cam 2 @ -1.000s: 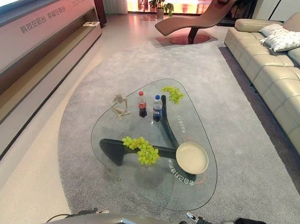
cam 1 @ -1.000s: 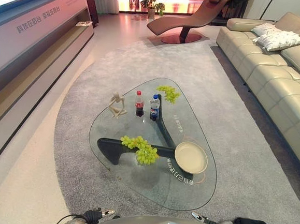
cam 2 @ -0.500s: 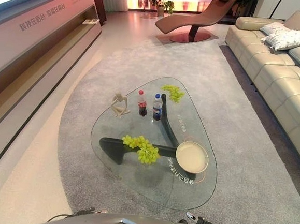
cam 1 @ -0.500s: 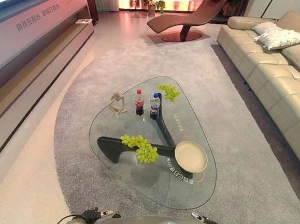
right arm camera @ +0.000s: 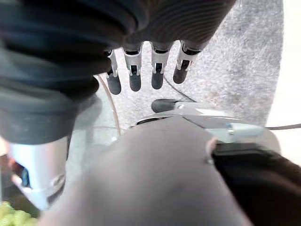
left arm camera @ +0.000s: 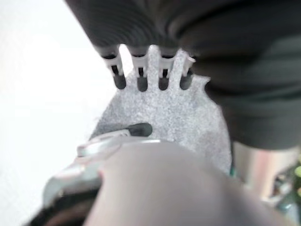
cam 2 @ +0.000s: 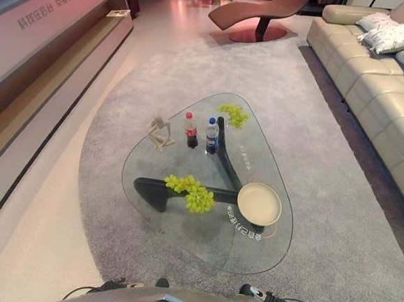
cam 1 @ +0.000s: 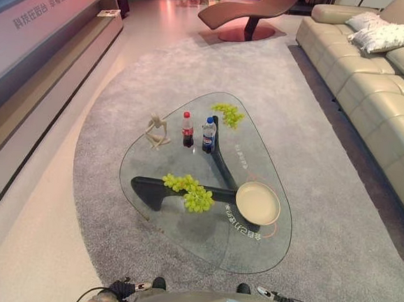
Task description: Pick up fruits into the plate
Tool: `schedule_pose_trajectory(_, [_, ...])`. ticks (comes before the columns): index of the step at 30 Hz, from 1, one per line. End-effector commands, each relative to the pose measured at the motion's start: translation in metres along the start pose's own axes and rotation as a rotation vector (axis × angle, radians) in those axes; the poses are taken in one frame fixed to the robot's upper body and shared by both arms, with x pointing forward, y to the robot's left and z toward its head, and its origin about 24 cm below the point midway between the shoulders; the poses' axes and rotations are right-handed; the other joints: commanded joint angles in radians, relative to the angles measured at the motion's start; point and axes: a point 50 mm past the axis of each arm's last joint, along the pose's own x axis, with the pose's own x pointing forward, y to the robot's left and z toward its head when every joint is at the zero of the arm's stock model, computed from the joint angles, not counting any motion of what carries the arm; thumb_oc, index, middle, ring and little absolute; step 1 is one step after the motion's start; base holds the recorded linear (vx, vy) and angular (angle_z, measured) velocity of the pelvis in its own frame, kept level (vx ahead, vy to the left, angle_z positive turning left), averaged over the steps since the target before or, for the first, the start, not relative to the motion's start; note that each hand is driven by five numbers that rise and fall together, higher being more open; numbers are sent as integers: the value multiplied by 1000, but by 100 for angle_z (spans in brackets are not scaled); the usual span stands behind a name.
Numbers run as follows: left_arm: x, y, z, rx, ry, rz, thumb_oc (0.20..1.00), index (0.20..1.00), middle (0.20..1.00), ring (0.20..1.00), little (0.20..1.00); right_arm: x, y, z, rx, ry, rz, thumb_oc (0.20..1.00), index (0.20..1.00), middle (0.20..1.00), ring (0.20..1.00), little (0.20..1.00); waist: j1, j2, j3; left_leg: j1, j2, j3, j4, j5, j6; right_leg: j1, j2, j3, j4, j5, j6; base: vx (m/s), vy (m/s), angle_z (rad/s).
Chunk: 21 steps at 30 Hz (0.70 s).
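On the glass table (cam 1: pixel 182 226) ahead of me, one grape bunch (cam 1: pixel 189 192) lies beside the empty plate (cam 1: pixel 257 203), another bunch (cam 1: pixel 228 114) at the far end by two bottles (cam 1: pixel 196 131). My left hand (left arm camera: pixel 150 77) and right hand (right arm camera: pixel 143 70) hang with fingers straight, holding nothing.

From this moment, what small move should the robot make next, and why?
Probably raise one hand, likely the left, toward the near grape bunch. Both bunches lie on the glass table, the far grape bunch beyond the bottles; the plate is empty. The left hand and right hand hang low with straight fingers, holding nothing.
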Motion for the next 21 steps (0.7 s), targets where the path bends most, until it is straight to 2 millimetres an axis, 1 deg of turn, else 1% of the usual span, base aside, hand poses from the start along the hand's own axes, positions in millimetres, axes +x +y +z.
schedule_pose_trajectory(1, [0, 10, 77, 97, -269, 58, 1000, 1000, 1000, 1000, 1000, 5, 13, 60, -48, -144, 54, 1000, 1000, 1000, 1000, 1000, -6, -5, 143, 35, -50, 52, 29, -122, 41, -24, -2, 27, 93, -72, -22, -169, 39, -22])
schedule_pose_trajectory(3, [-4, 14, 102, 125, -367, 92, 1000, 1000, 1000, 1000, 1000, 4, 9, 75, -56, -180, 50, 1000, 1000, 1000, 1000, 1000, -13, 3, 172, 9, -51, 46, 36, -115, 40, -53, 3, 38, 104, -70, -27, -98, 37, -9])
schedule_pose_trajectory(4, [-4, 14, 106, 133, -384, 103, 1000, 1000, 1000, 1000, 1000, 4, 9, 77, -57, -185, 50, 1000, 1000, 1000, 1000, 1000, -14, 5, 176, 5, -51, 45, 37, -114, 39, -57, 3, 40, 105, -70, -28, -47, 26, 0])
schedule_pose_trajectory(5, [-7, 17, 117, 150, -422, 125, 1000, 1000, 1000, 1000, 1000, 3, 7, 82, -60, -199, 49, 1000, 1000, 1000, 1000, 1000, -15, 9, 187, -4, -51, 42, 40, -112, 39, -68, 6, 44, 109, -70, -30, -42, 20, 1])
schedule_pose_trajectory(7, [-13, 23, 138, 176, -496, 170, 1000, 1000, 1000, 1000, 1000, 1, 4, 93, -65, -232, 49, 1000, 1000, 1000, 1000, 1000, -20, 16, 213, -25, -52, 37, 49, -107, 38, -89, 9, 54, 116, -68, -33, -60, 23, 3])
schedule_pose_trajectory(8, [-18, 29, 152, 201, -547, 203, 1000, 1000, 1000, 1000, 1000, 0, 2, 100, -67, -253, 50, 1000, 1000, 1000, 1000, 1000, -23, 21, 228, -38, -53, 34, 52, -104, 37, -102, 11, 58, 119, -67, -36, -37, 14, -8])
schedule_pose_trajectory(9, [-19, 29, 153, 203, -552, 207, 1000, 1000, 1000, 1000, 1000, 0, 2, 100, -67, -255, 51, 1000, 1000, 1000, 1000, 1000, -23, 21, 229, -39, -53, 34, 53, -104, 37, -103, 11, 58, 120, -67, -36, -52, 30, -16])
schedule_pose_trajectory(10, [-27, 37, 173, 233, -615, 256, 1000, 1000, 1000, 1000, 1000, -2, -1, 110, -71, -288, 52, 1000, 1000, 1000, 1000, 1000, -28, 28, 251, -56, -55, 29, 55, -98, 36, -122, 14, 66, 124, -64, -38, -67, 35, -14])
schedule_pose_trajectory(12, [-42, 54, 203, 291, -713, 347, 1000, 1000, 1000, 1000, 1000, -5, -3, 126, -75, -341, 56, 1000, 1000, 1000, 1000, 1000, -36, 35, 287, -84, -58, 26, 56, -87, 33, -152, 17, 75, 130, -59, -41, -97, 40, -9])
schedule_pose_trajectory(13, [-54, 68, 221, 331, -770, 411, 1000, 1000, 1000, 1000, 1000, -8, -3, 138, -77, -377, 57, 1000, 1000, 1000, 1000, 1000, -41, 40, 311, -102, -61, 26, 55, -80, 31, -174, 19, 80, 134, -55, -43, -76, 29, -11])
schedule_pose_trajectory(15, [-61, 76, 229, 343, -799, 447, 1000, 1000, 1000, 1000, 1000, -10, -3, 144, -75, -395, 59, 1000, 1000, 1000, 1000, 1000, -44, 42, 323, -111, -62, 27, 56, -77, 30, -185, 21, 83, 137, -54, -45, -56, 16, -7])
schedule_pose_trajectory(17, [-96, 108, 267, 415, -911, 588, 1000, 1000, 1000, 1000, 1000, -17, -3, 165, -72, -467, 75, 1000, 1000, 1000, 1000, 1000, -53, 46, 375, -159, -64, 27, 66, -65, 27, -249, 29, 90, 165, -50, -51, -101, -12, -7])
schedule_pose_trajectory(18, [-106, 116, 276, 436, -936, 627, 1000, 1000, 1000, 1000, 1000, -19, -2, 170, -71, -482, 79, 1000, 1000, 1000, 1000, 1000, -55, 46, 386, -173, -65, 27, 70, -62, 27, -267, 32, 91, 173, -49, -52, -87, -40, -17])
schedule_pose_trajectory(19, [-126, 129, 293, 478, -973, 691, 1000, 1000, 1000, 1000, 1000, -21, 0, 177, -69, -504, 86, 1000, 1000, 1000, 1000, 1000, -58, 45, 402, -195, -67, 26, 75, -60, 27, -294, 35, 95, 185, -48, -52, -38, -33, -14])
schedule_pose_trajectory(20, [-128, 130, 295, 479, -976, 698, 1000, 1000, 1000, 1000, 1000, -21, 0, 178, -69, -505, 86, 1000, 1000, 1000, 1000, 1000, -58, 45, 403, -197, -68, 26, 76, -60, 27, -296, 35, 95, 186, -48, -52, -50, -60, -6])
schedule_pose_trajectory(21, [-150, 143, 313, 523, -1009, 779, 1000, 1000, 1000, 1000, 1000, -24, 4, 185, -63, -525, 94, 1000, 1000, 1000, 1000, 1000, -61, 43, 412, -234, -70, 23, 84, -58, 29, -335, 38, 98, 197, -45, -53, -36, -55, 3])
